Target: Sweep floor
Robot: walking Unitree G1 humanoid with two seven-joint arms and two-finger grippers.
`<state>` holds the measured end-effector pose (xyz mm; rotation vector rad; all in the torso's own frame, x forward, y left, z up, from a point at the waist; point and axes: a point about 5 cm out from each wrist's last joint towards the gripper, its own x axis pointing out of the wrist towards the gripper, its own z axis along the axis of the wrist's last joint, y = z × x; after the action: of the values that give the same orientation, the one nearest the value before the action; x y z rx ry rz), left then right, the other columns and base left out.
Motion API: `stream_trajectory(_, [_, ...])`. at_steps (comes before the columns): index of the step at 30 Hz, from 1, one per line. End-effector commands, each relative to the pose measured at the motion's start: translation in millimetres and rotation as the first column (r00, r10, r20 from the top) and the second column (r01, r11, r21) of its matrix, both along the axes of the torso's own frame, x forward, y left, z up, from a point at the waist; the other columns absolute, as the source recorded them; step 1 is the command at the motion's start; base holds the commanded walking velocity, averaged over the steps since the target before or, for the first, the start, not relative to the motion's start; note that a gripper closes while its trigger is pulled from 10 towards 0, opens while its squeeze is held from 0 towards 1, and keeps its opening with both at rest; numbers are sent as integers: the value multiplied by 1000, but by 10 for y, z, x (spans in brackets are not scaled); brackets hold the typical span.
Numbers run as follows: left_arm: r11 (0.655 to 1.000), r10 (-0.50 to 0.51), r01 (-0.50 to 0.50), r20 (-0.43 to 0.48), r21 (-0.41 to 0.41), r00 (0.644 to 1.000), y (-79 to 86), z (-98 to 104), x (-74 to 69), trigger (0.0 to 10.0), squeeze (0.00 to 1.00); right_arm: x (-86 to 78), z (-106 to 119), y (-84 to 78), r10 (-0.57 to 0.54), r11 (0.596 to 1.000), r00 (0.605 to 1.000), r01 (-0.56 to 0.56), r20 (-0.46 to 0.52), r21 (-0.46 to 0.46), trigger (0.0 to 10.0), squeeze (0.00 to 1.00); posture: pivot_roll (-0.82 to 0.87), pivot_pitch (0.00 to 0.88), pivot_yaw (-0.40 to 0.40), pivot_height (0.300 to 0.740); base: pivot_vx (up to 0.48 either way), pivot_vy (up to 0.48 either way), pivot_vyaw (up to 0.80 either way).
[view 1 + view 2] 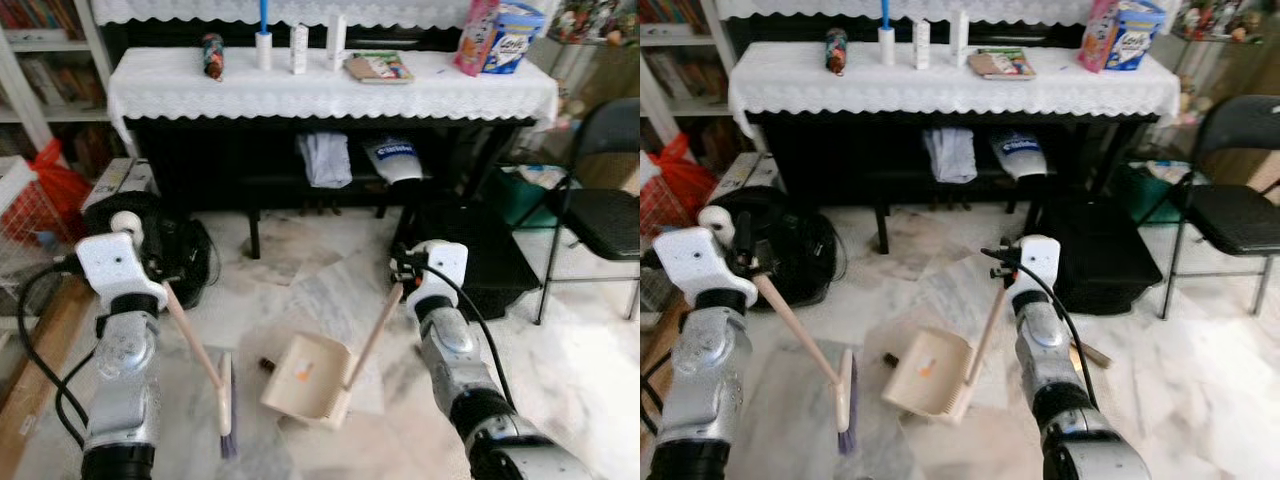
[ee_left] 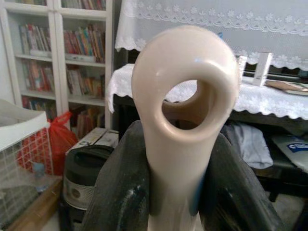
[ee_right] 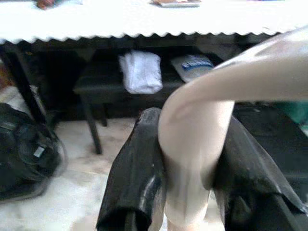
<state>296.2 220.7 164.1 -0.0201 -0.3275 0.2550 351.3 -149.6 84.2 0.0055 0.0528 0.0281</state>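
A cream broom slants down in front of me, its handle [image 1: 190, 335] ending in a purple-bristled head [image 1: 226, 405] on the marble floor. My left gripper [image 2: 180, 144] is shut on the handle's looped top end [image 2: 185, 86], at the left of the eye views [image 1: 160, 285]. To the right of the broom head, a cream dustpan [image 1: 305, 375] rests on the floor with an orange scrap [image 1: 303, 371] inside. My right gripper [image 3: 192, 144] is shut on the dustpan's long handle [image 1: 375, 335]. A small dark bit of debris [image 1: 267, 363] lies just left of the pan's mouth.
Ahead stands a black table [image 1: 330, 85] under a white lace cloth with bottles and boxes on it. A black folding chair [image 1: 600, 215] is at the right, a black case [image 1: 470, 255] beside it. A black round appliance [image 1: 165, 245], a red bag [image 1: 55, 185] and bookshelves crowd the left.
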Motion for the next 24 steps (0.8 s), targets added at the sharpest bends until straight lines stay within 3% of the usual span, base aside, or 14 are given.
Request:
stream_trajectory(1, [1000, -17, 17, 44, 15, 999, -47, 105, -4, 10000, 0, 20, 28, -47, -26, 1000, 1000, 26, 3, -11, 10000, 0, 60, 22, -47, 740, 0, 0, 0])
stream_trajectory(16, [999, -20, 19, 25, 27, 999, -52, 76, -12, 10000, 0, 7, 16, -25, -27, 1000, 1000, 27, 8, -9, 10000, 0, 58, 26, -40, 740, 0, 0, 0])
stream_trajectory(20, [1000, 0, -1, 9, 29, 1000, -30, 60, 2, 10000, 0, 15, 84, 75, 53, 999, 997, -52, 61, -9, 10000, 0, 57, 19, -40, 740, 219, 0, 0])
stream_trajectory(24, [1000, -4, 3, 17, 23, 1000, -34, 60, 2, 10000, 0, 10, 133, 155, 105, 994, 989, -104, 104, -16, 10000, 0, 55, 13, -39, 740, 383, 0, 716])
